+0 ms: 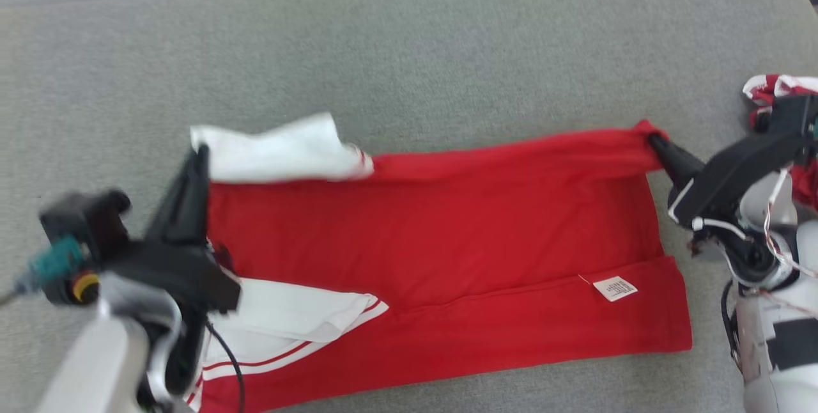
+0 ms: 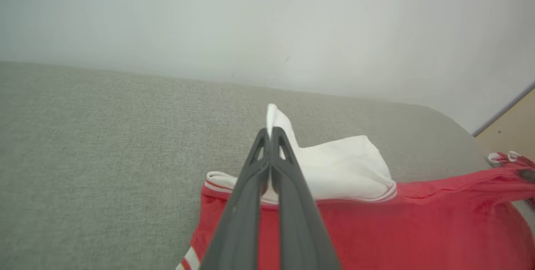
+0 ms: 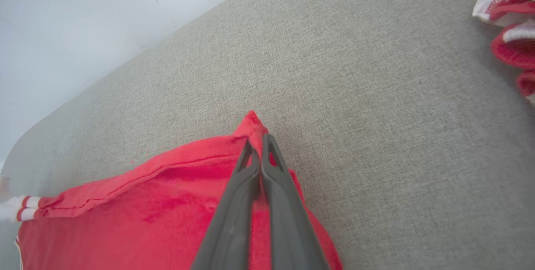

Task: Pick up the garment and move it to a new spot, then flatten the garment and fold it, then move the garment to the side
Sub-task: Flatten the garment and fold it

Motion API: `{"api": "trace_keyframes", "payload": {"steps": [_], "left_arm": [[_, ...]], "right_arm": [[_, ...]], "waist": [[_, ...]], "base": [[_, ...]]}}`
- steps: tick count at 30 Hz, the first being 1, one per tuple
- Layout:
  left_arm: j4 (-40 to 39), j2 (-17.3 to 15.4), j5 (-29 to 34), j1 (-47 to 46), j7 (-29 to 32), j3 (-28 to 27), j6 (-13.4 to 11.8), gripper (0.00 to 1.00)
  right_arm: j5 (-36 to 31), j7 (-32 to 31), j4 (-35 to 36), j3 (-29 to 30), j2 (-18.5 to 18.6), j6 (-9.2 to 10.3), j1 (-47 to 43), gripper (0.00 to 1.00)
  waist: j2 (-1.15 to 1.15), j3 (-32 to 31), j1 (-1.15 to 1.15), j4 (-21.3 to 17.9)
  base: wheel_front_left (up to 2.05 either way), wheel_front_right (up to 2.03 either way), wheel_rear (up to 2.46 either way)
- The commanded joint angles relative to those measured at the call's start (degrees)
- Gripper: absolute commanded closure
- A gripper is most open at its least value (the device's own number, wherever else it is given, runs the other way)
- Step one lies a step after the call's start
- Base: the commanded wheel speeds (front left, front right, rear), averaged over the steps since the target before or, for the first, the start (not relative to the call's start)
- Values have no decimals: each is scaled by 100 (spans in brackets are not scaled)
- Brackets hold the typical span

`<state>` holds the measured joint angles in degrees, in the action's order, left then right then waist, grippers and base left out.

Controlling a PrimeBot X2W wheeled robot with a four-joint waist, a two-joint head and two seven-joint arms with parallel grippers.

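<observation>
A red garment [image 1: 434, 240] with white striped sleeves lies spread across the grey cushion [image 1: 409, 48], its white label [image 1: 615, 288] facing up near the right hem. My left gripper [image 1: 199, 152] is shut on the garment's far left corner, where a white sleeve [image 2: 334, 167] folds over. My right gripper [image 1: 653, 139] is shut on the far right corner of the garment [image 3: 146, 211], lifting a small red peak [image 3: 252, 120]. Between both grips the far edge is stretched taut and slightly raised. A second white sleeve [image 1: 287, 317] lies at the near left.
Another red and white piece of clothing [image 1: 776, 90] is bunched at the right edge of the cushion, behind my right arm; it shows too as the bunched clothing [image 3: 508, 0]. A pale wall [image 2: 267, 23] runs behind the cushion. Bare grey fabric stretches beyond the garment.
</observation>
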<state>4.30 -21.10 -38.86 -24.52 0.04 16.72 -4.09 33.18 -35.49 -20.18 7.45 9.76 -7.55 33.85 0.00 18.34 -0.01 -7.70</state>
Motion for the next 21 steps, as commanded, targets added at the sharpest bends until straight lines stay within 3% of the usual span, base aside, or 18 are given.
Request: {"api": "trace_keyframes", "payload": {"steps": [1, 10, 21], "left_arm": [[-118, 37, -61, 205, -43, 0, -38, 100], [-819, 242, -272, 1411, -137, 137, -241, 100], [-970, 443, -648, 2469, -237, 216, -300, 100]], "right_arm": [[-16, 52, 14, -9, 62, 14, -115, 100], [-283, 79, 2, 21, 356, 14, -739, 100], [-370, -66, 157, 200, 330, 14, -1459, 100]], "waist": [[0, -129, 1, 104], [0, -445, 1, 345], [0, -757, 1, 471]], "base": [[0, 0, 0], [0, 0, 0], [0, 0, 0]]}}
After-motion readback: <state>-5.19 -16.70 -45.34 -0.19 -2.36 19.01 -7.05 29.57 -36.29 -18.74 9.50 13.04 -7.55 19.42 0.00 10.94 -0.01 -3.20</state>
